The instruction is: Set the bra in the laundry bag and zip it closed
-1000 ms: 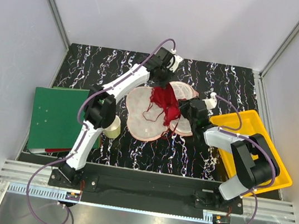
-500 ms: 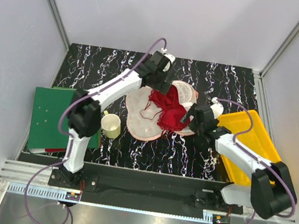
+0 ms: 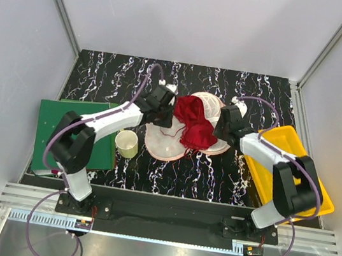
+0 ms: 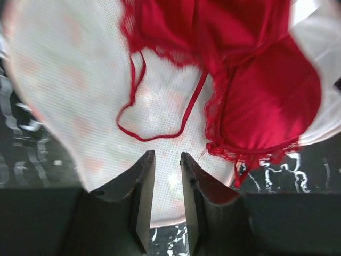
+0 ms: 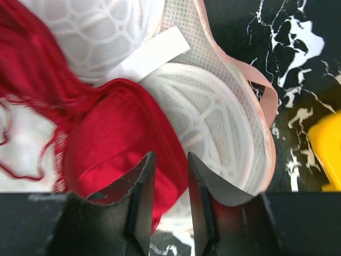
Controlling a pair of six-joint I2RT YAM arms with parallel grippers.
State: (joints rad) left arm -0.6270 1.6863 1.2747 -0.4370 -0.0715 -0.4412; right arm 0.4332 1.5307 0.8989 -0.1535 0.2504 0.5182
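Observation:
The laundry bag (image 3: 162, 143) lies open on the black marbled table, white mesh lining up. The red lacy bra (image 3: 194, 122) lies bunched on its middle and right lobe, with thin straps trailing onto the left lobe. My left gripper (image 3: 166, 118) hovers at the bag's left side. In the left wrist view it (image 4: 168, 156) is narrowly open and empty over the mesh (image 4: 69, 96), with the bra (image 4: 261, 90) ahead to the right. My right gripper (image 3: 219, 132) is at the bag's right side. In the right wrist view it (image 5: 170, 156) is narrowly open and empty over the bra (image 5: 112, 138) and mesh (image 5: 213, 122).
A yellow tray (image 3: 294, 166) sits right of the bag and shows at the right wrist view's edge (image 5: 330, 154). A green folder (image 3: 73, 136) and a cream cup (image 3: 127, 143) are on the left. Grey walls enclose the table.
My left gripper has swung from the bag's far side to its left side. My right gripper has drawn back to the right. The bra has settled lower onto the bag, free of both grippers.

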